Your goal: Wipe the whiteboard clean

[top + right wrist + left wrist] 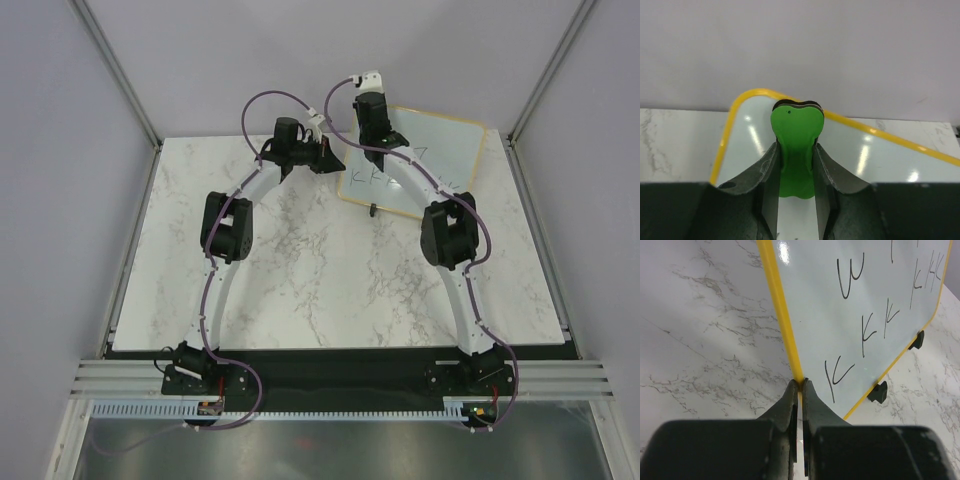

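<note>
Left hand (801,385) is pinching the whiteboard (865,300) at its left edge; right hand (796,147) is holding a green eraser (796,125) over it. Its footed long edge is facing near.

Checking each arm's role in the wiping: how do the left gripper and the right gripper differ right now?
The left gripper is shut on the frame of the whiteboard; the right gripper is shut on a green eraser. The left gripper's fingers nearly meet on that thin edge; the right gripper's stand apart around the thicker eraser. Both are dark, two-fingered and gripping something.
</note>
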Robot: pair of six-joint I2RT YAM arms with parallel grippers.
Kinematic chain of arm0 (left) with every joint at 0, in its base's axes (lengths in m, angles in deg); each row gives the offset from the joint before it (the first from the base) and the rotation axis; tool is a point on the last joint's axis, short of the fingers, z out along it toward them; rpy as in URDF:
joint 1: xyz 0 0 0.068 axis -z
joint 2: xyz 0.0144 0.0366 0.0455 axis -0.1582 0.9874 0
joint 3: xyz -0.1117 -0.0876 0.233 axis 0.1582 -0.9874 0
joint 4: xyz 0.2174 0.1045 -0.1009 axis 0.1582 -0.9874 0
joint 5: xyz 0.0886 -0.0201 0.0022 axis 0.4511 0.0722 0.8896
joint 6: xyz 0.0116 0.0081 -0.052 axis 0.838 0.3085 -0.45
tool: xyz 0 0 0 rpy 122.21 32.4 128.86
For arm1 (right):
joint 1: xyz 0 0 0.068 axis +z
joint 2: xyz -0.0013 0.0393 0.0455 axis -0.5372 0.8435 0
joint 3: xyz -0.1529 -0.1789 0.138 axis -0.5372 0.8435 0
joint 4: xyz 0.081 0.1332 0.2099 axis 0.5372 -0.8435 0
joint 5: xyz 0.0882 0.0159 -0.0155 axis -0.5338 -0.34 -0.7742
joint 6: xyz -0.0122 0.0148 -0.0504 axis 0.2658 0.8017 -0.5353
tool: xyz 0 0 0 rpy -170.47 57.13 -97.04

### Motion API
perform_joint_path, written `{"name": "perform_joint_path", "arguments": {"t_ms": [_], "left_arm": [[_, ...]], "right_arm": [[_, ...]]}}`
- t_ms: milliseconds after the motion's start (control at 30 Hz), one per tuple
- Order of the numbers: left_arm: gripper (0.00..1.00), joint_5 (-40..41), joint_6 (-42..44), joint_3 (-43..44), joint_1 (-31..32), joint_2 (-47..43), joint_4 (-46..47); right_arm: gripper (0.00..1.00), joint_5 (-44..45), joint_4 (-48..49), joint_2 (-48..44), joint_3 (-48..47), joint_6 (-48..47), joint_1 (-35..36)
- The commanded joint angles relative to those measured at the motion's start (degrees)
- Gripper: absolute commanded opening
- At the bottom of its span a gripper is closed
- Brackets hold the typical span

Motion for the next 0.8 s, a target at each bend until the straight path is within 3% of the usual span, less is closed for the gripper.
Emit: {"name": "perform_joint_path", "arguments": {"t_ms": [0,300,467,633,767], "left_arm": [[0.02,0.5,3.76,0.34,1.07,-3.37,-0.96],[0.02,0.68,4.29,0.16,0.99,-3.2,-1.13],[0.02,0.85,4.55,0.25,0.99,-3.02,-1.13],[0.02,0.94,4.99,0.25,0.99,-3.2,-1.66],[0.02,1.03,5.6,0.16,1.07,-3.37,-2.1]], "right_arm": [[0.0,-4.74,-0.1,3.9,-3.41,0.78,1.53],[0.0,-1.14,1.92,9.62,-13.35,-1.85,0.74],[0.0,-1.06,0.87,4.97,-5.64,-0.53,0.65],[0.0,-1.67,-11.6,3.3,-3.78,2.45,0.66],[0.0,-1.85,-14.08,-3.11,5.34,4.48,0.65]]}}
